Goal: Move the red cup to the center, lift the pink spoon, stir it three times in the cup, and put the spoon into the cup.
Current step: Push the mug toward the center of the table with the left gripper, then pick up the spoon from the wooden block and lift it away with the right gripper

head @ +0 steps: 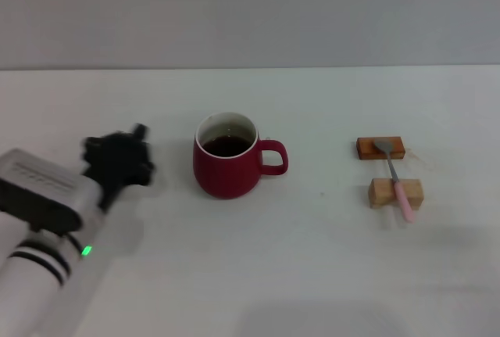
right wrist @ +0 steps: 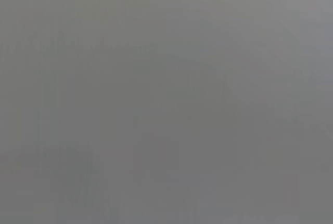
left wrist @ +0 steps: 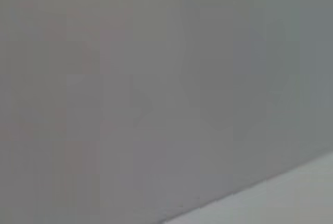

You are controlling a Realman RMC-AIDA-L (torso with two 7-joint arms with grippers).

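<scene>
Left end effector (head: 125, 157) left of red cup (head: 227, 166), apart from it; opening cannot be told.
Pink spoon (head: 394, 177) lies across two blocks (head: 388, 171) at right on desk (head: 312, 274).

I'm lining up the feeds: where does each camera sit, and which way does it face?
Head view: on the robot's head, looking forward and down at the table with the cup and spoon; the left gripper and its arm show.
Left wrist view: on the left wrist, facing a blank grey surface; no body shows.
Right wrist view: on the right wrist, plain grey; no body shows.
Both wrist views share featureless grey.
</scene>
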